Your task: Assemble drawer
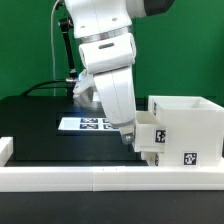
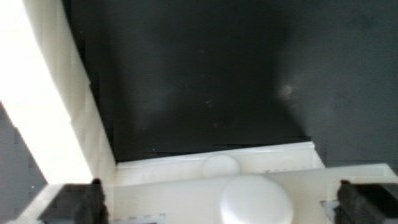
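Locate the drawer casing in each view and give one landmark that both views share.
Exterior view: the drawer casing stands on the exterior view's right, behind the long white rail, with the arm's lower end at its open side.
Wrist view: the low white rail runs along one edge; whether the casing shows cannot be told.
Shared landmark: the black table.

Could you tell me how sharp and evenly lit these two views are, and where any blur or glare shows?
Exterior view: fairly sharp and evenly lit; tags on the drawer casing and marker board read clearly. Wrist view: soft; the white part near the lens is overexposed, and the table shows a faint sheen.
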